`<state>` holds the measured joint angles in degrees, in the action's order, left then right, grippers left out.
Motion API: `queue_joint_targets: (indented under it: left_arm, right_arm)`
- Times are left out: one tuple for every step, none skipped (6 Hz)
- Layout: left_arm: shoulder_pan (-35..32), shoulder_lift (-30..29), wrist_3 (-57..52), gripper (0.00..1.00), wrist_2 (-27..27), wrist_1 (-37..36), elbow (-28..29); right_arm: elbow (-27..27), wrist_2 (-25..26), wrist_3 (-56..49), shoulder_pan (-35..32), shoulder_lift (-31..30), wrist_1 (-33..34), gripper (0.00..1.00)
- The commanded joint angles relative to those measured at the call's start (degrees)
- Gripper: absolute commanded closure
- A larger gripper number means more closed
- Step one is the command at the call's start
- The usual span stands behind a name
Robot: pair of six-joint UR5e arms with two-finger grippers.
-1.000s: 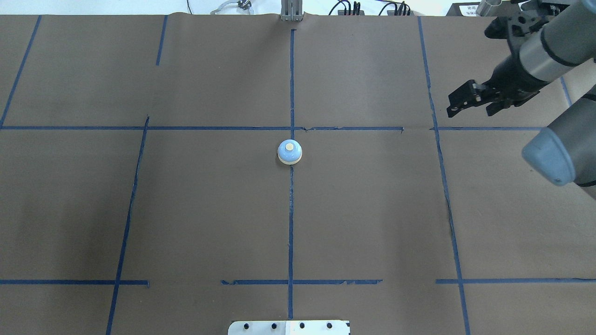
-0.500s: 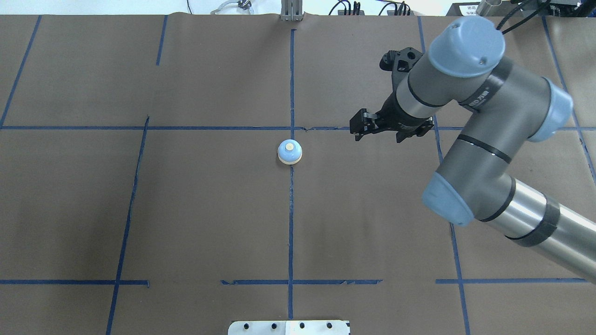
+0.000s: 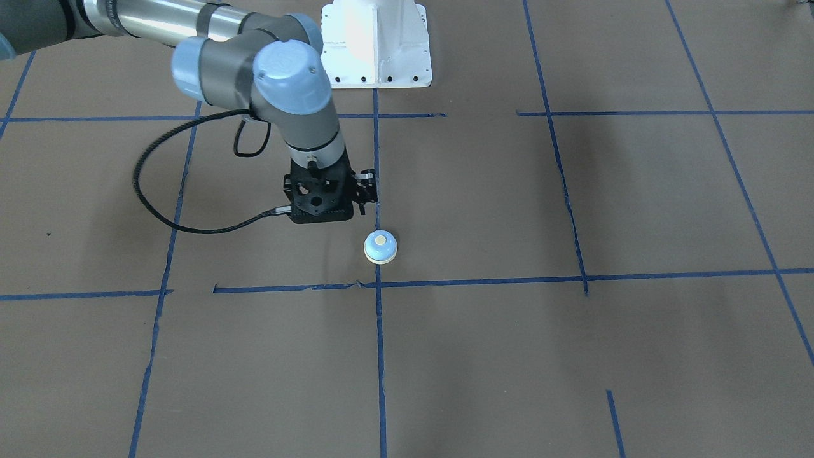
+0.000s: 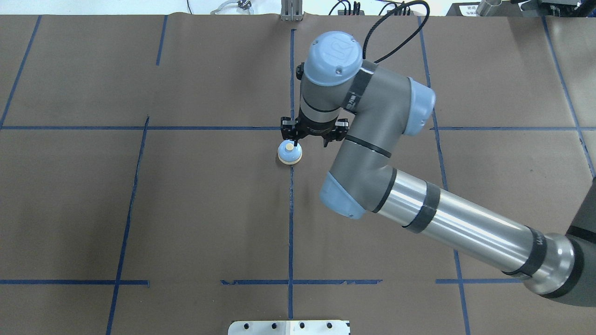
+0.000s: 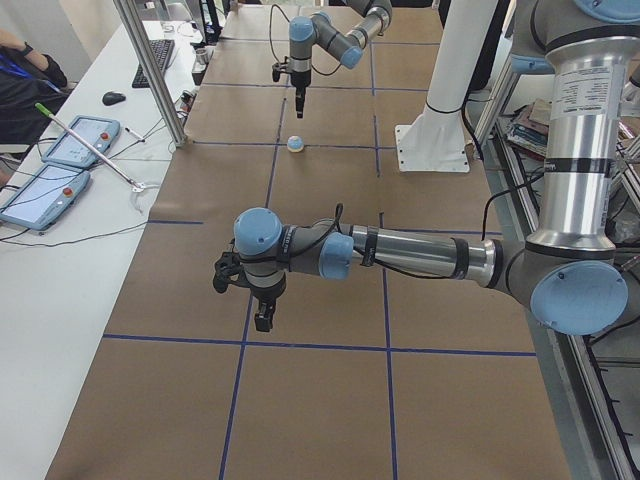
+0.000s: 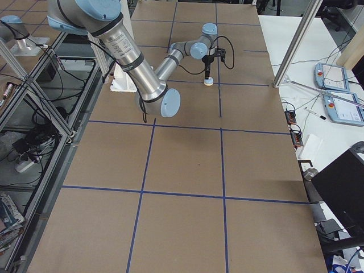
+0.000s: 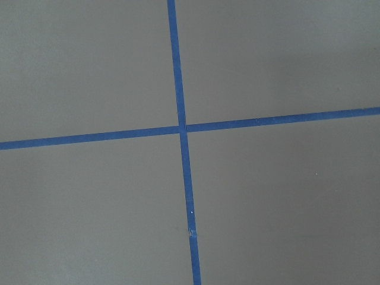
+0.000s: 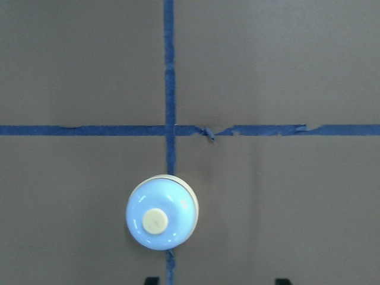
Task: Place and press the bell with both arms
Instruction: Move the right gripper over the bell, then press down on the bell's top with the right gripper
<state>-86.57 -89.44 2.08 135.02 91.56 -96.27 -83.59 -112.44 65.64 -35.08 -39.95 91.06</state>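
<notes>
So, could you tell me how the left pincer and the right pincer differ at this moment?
Place: the right pincer hangs just over the bell; the left pincer hangs far off along the table, over a tape cross.
Jaws: the right pincer looks open, one fingertip lined up with the bell's button; the left pincer's state cannot be told.
Shared: both point down at the table.

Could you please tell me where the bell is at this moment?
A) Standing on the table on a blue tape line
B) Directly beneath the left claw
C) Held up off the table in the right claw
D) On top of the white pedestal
A: the bell stands on the table, on the blue tape line, and the side views show the right claw above it with a gap between them.
</notes>
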Motion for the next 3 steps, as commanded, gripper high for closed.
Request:
queue_joint_targets:
  left_arm:
    - [0.0, 0.23, 0.02, 0.0, 0.15, 0.02, -0.23]
    - [0.0, 0.23, 0.02, 0.0, 0.15, 0.02, -0.24]
    - [0.0, 0.49, 0.02, 0.0, 0.24, 0.02, -0.24]
  right_arm:
    - [8.06, 1.52, 1.07, 2.12, 6.27, 0.26, 1.0]
    - [9.66, 1.52, 0.64, 2.12, 7.16, 0.17, 1.0]
    - [9.85, 1.69, 0.02, 2.12, 6.64, 0.17, 1.0]
